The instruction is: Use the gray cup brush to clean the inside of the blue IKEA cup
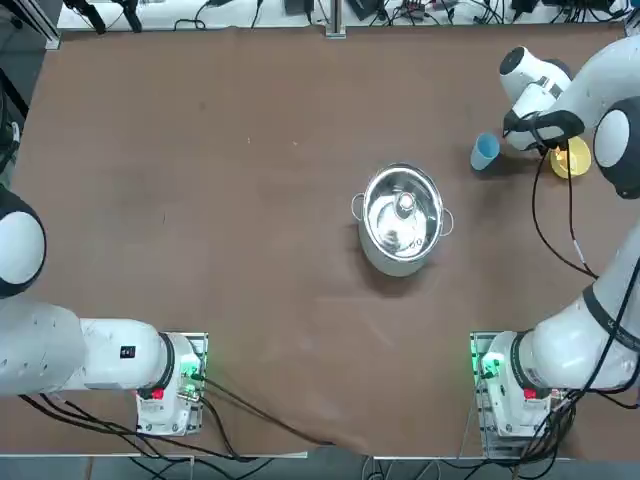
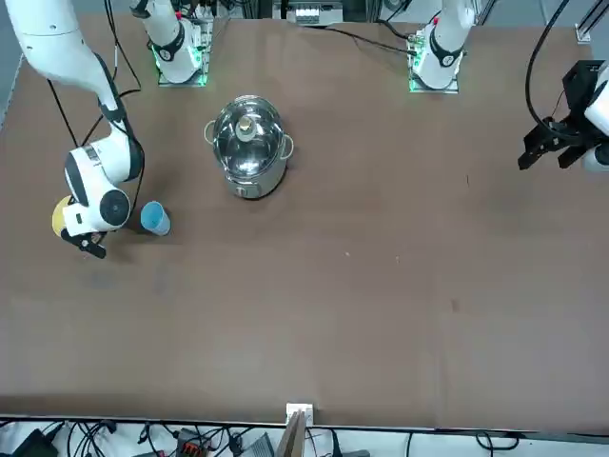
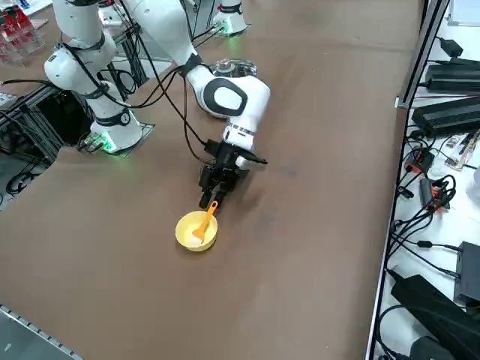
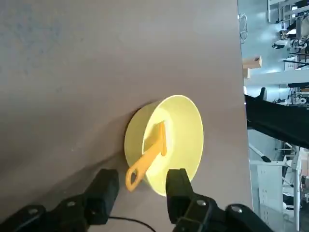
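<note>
1. Right hand [image 4: 137,193] hovers over the brush handle at the yellow bowl [image 4: 186,140]; fingers apart, either side of the handle end, nothing clamped.
2. Gray cup brush [image 4: 147,157] lies in the bowl, orange handle sticking over the rim.
3. Blue IKEA cup [image 1: 484,152] stands on the worktop [image 1: 250,250] just beside the bowl, untouched.
4. Nothing done so far: grasp, carry to cup and scrubbing all remain.

top view: overhead, straight down on the whole tabletop [image 1: 250,330], arm bases at bottom. front view: across the tabletop, facing the robot, wide. right side view: raised, diagonal. right wrist view: close over the yellow bowl [image 4: 181,140], which all four views share.
</note>
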